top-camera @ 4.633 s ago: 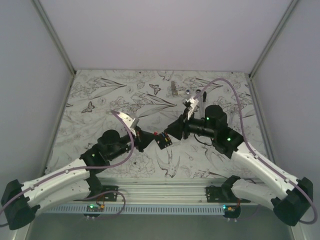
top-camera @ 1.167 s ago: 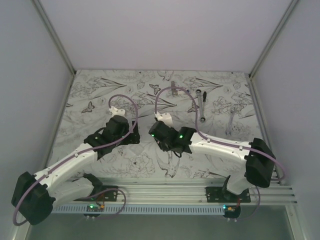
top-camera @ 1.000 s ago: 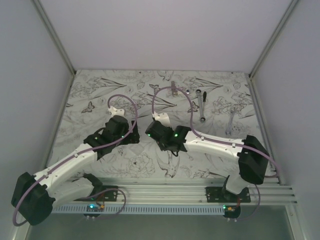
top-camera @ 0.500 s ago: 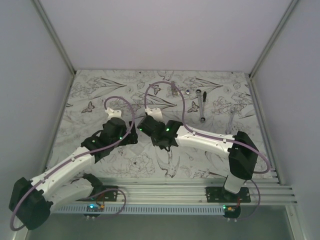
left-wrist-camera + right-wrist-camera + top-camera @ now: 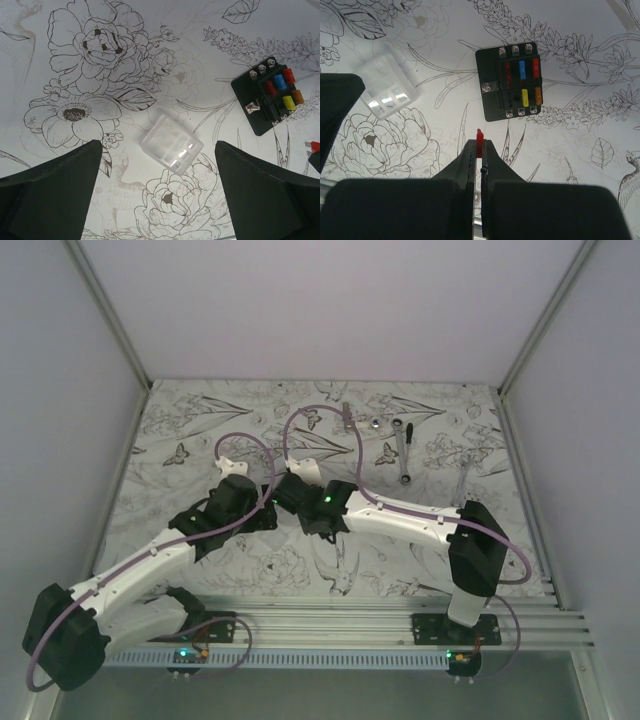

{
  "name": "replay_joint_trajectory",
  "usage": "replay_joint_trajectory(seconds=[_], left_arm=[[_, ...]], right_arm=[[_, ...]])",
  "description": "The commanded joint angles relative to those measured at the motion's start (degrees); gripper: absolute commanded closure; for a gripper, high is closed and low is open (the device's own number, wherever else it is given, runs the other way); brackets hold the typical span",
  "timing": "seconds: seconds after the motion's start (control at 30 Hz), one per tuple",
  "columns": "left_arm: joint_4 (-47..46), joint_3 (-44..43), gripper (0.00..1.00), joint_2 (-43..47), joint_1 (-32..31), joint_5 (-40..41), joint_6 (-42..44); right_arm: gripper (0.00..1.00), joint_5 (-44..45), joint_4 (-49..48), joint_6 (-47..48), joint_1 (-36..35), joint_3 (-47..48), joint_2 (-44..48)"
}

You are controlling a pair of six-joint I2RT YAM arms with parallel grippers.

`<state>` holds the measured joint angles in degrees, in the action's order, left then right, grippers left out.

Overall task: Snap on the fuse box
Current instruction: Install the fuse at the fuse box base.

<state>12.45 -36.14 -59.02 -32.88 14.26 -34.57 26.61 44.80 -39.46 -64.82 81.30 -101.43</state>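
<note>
Floral tabletop [image 5: 210,30] w/ fuse box [image 5: 267,95], L gripper [image 5: 157,150] agape, R gripper [image 5: 480,150] tight on red fuse [image 5: 479,136]

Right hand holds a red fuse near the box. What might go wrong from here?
1. The right hand pinches the red fuse only at its fingertips; it may twist or slip.
2. The fuse box lies unheld on the table, so a push could slide it.
3. The left hand hangs open over the clear cover close by; the arms might collide.

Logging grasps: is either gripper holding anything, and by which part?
The right gripper pinches a small red fuse by one end; the other end sticks out. The left gripper is open and holds nothing.
</note>
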Motion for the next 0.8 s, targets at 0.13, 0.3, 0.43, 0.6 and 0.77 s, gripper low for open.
replay_joint_trajectory(seconds=[0.13, 0.3, 0.43, 0.6, 0.77], left_arm=[[0.8, 0.2, 0.0, 5.0, 0.5, 0.6, 0.0], [0.8, 0.9, 0.0, 5.9, 0.5, 2.0, 0.2], [0.8, 0.6, 0.0, 4.5, 0.5, 2.1, 0.2], [0.9, 1.1, 0.0, 5.5, 0.5, 3.0, 0.2], [2.6, 1.4, 0.0, 6.6, 0.6, 7.0, -1.1]], right_arm=[[1.0, 4.5, 2.2, -0.2, -0.4, -1.2, 2.5], [1.0, 4.3, 5.0, 0.6, -0.2, 1.2, 0.9], [1.0, 6.2, 5.2, -0.1, 0.3, 1.0, -1.0], [1.0, 5.0, 3.7, 2.1, 2.2, 1.5, -5.1], [1.0, 3.6, 0.8, 3.8, 3.5, 1.5, -7.3]])
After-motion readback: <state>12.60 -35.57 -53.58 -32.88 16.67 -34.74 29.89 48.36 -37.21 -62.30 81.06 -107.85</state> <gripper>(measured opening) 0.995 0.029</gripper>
